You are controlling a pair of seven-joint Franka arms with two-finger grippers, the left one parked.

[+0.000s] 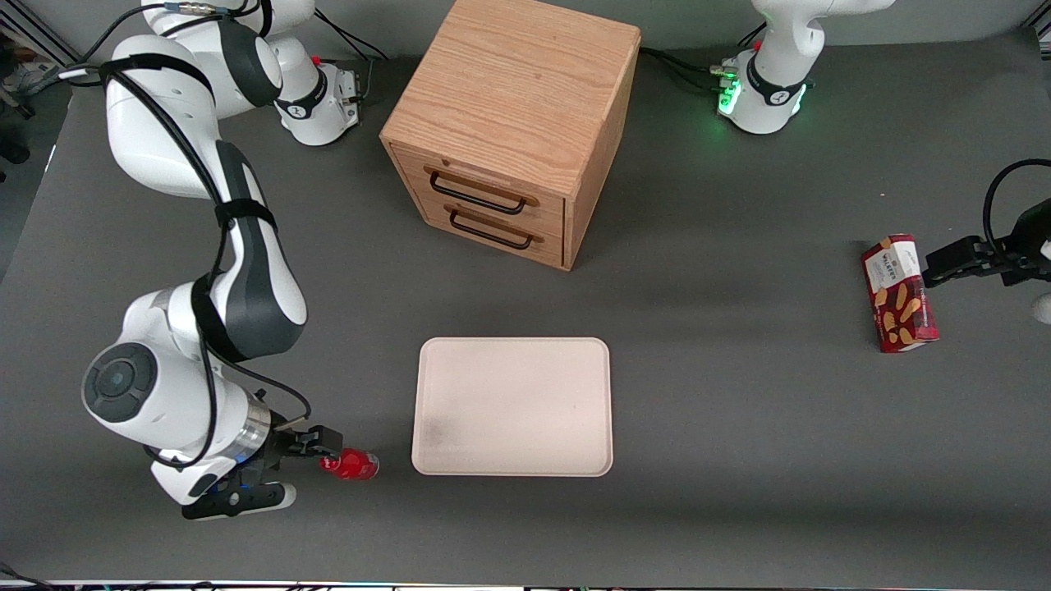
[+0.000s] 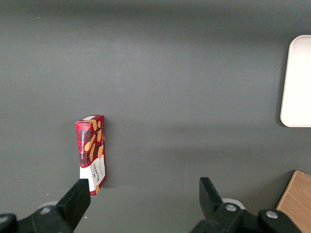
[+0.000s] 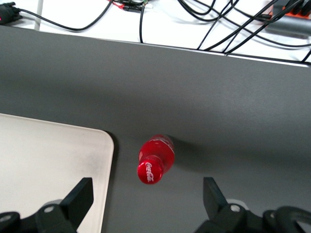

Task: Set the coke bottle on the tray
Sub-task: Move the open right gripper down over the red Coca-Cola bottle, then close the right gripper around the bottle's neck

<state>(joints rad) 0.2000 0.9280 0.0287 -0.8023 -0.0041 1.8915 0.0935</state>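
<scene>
Coke bottle stands upright on the table just beside the tray, toward the working arm's end, and we see it below our gripper, whose fingers are spread wide apart with the bottle untouched between them. We see nothing on the tray. Farther from the front camera than the tray sits a wooden cabinet, both drawers closed.

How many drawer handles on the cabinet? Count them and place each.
2. Upper handle and lower handle, one above the other on the wooden cabinet front. The open gripper hovers over the coke bottle.
</scene>
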